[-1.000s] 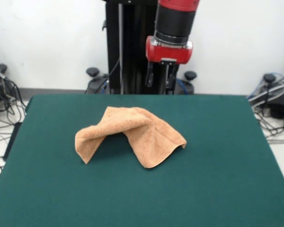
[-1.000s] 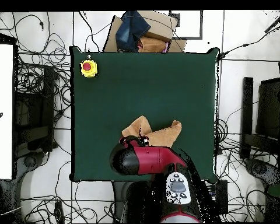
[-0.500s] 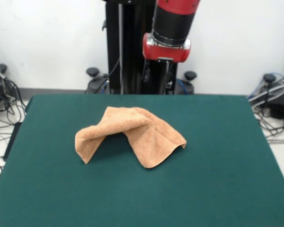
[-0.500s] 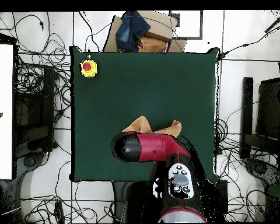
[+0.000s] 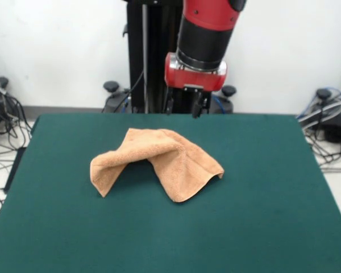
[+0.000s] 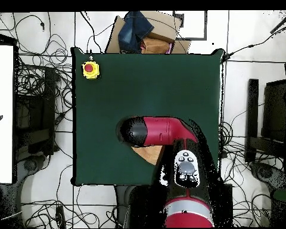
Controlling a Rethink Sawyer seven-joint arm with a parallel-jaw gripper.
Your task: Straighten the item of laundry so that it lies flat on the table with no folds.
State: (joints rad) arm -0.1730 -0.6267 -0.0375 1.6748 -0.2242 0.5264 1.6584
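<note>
Front view, left to right. Cables [image 5: 1, 122] on floor left of table [image 5: 57, 227]. Towel [image 5: 156, 162] near table middle, a bit toward the far edge, crumpled, not flat. Long axis roughly left-right, sagging at both ends: left corner low at near-left, ridge peaking at centre-far, right flap running down to a point at near-right. Left part draped over in a fold with shadowed hollow beneath; right flap lies more or less flat on felt. Stripes not discernible.

Gripper [image 5: 183, 106] above far edge, hanging well clear of towel, just behind its peak, empty. Two dark fingers [image 5: 170, 104] visible with a modest gap between, so parted, holding nothing. Red and black arm [image 5: 204, 34] coming down from top, tilted slightly. More cables [image 5: 327, 122] on floor at right.

Overhead view, left to right. Yellow box with red button [image 6: 90, 70] at one table [image 6: 109, 161] corner, well apart from everything. Arm [image 6: 154, 131] lying across table middle, covering most of towel [image 6: 150, 153]; only a small orange patch showing just beside arm, toward base side. Gripper itself hidden under arm here. Cardboard and dark cloth [image 6: 142, 30] off table at far edge.
</note>
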